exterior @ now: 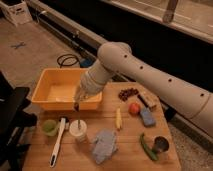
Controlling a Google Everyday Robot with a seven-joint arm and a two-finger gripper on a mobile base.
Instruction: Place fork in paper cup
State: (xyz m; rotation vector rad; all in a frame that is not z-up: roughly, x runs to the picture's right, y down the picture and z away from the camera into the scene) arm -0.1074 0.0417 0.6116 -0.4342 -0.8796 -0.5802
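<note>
My gripper (76, 106) hangs at the end of the white arm, just in front of the yellow bin and right above the paper cup (78, 131). It is shut on the slim silver fork (78, 121), which hangs upright below it. The fork's lower end reaches into the cup's round rim. The short white cup stands on the wooden table, front left of centre.
The yellow bin (55, 102) sits at the back left. A translucent green cup (49, 127) and a white-handled utensil (57, 144) lie left of the paper cup. A blue cloth (104, 145), yellow fruit (118, 119), apple (134, 108), blue sponge (147, 116), green vegetable (146, 148) and dark can (161, 145) lie to the right.
</note>
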